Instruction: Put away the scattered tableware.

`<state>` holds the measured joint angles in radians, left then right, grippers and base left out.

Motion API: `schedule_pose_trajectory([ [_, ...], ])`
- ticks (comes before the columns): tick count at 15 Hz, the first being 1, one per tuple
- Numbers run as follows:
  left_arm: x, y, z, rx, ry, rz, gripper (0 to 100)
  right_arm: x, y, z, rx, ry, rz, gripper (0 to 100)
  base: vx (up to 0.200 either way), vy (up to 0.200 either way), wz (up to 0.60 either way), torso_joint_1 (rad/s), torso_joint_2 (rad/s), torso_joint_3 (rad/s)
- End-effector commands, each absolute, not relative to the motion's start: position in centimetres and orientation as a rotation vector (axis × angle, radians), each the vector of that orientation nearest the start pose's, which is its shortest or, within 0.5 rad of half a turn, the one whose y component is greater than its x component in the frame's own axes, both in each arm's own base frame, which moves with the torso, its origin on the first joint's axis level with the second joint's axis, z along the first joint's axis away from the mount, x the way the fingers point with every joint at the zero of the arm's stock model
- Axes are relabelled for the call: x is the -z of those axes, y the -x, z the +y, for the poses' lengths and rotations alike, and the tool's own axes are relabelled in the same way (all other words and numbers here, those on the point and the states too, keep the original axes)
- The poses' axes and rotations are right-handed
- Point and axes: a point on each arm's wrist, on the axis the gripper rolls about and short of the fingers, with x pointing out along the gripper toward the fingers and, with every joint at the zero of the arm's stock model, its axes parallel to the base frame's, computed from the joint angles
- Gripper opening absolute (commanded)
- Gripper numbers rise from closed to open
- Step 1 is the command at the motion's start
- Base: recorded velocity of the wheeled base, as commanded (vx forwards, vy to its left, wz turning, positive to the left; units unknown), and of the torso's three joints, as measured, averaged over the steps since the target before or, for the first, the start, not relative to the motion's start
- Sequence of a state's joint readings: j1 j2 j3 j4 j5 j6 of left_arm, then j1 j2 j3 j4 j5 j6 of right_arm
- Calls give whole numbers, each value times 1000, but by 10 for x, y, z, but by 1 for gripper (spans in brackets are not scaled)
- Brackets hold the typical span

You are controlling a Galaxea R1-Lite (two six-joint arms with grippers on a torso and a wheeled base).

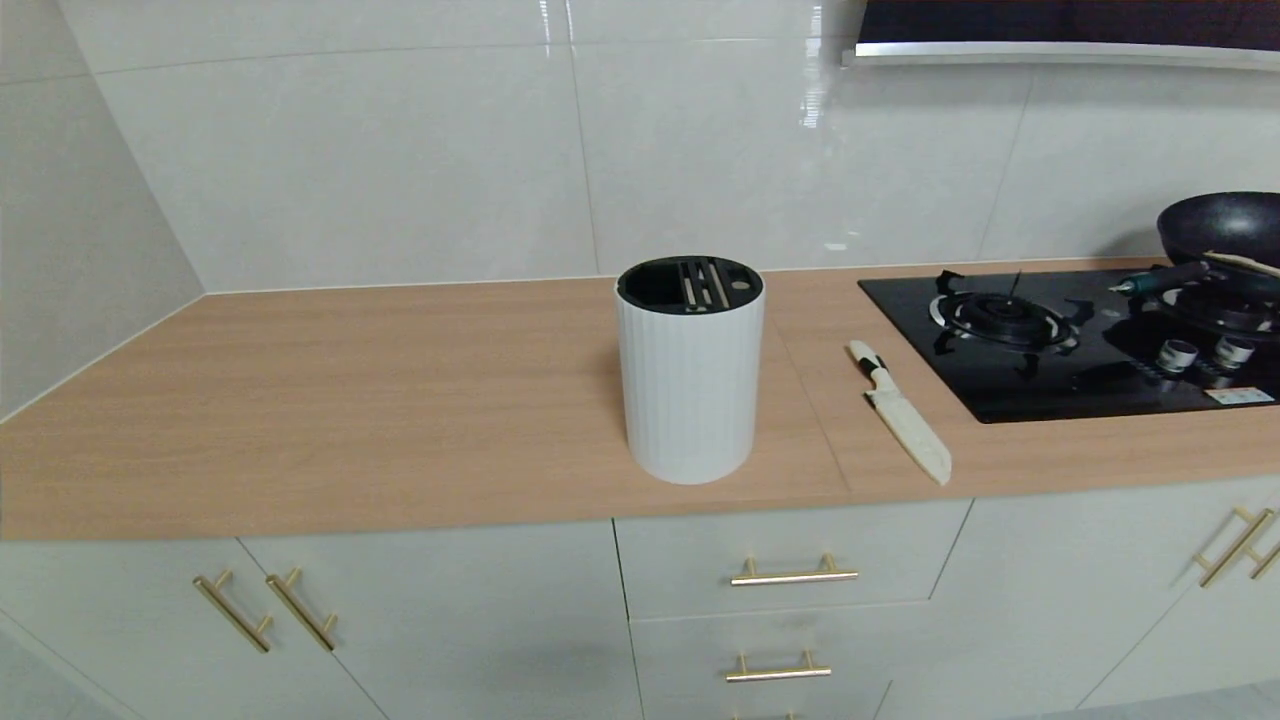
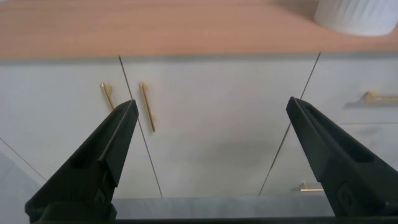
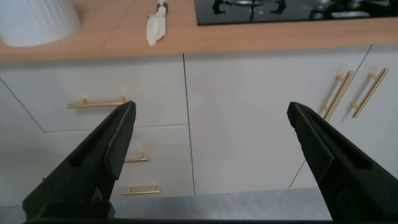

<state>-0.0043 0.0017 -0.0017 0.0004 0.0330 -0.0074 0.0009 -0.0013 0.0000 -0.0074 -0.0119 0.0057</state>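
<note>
– Head view: what does your knife (image 1: 897,408) look like?
– White blade, pale handle with a black band; you see it lying flat on the wooden counter (image 1: 350,400), between the ribbed white holder (image 1: 690,385) and the black hob (image 1: 1060,340), touching neither
– And your arms?
– Your left gripper (image 2: 211,102) and right gripper (image 3: 211,106) both hang low before the cabinet fronts (image 2: 205,162), jaws spread wide. The holder stands upright to the knife's left; a wok (image 1: 1225,225) sits on the far burner

No text can be read; the small label (image 1: 1240,396) on the hob (image 1: 1010,395) is too small.
</note>
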Motion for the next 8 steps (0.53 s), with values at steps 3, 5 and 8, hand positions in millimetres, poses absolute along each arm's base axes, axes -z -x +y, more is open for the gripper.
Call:
schedule_pose_trajectory([
  [3,-76,23,1,-31,8,0,100,-76,23,0,11,-6,-8,100,0,0,0,256,-543,-287],
  [5,-76,23,1,-29,8,0,100,-76,23,0,11,-6,-8,100,0,0,0,261,-552,-290],
  [8,-76,23,1,-31,8,0,100,-76,23,0,11,-6,-8,100,0,0,0,277,-583,-304],
])
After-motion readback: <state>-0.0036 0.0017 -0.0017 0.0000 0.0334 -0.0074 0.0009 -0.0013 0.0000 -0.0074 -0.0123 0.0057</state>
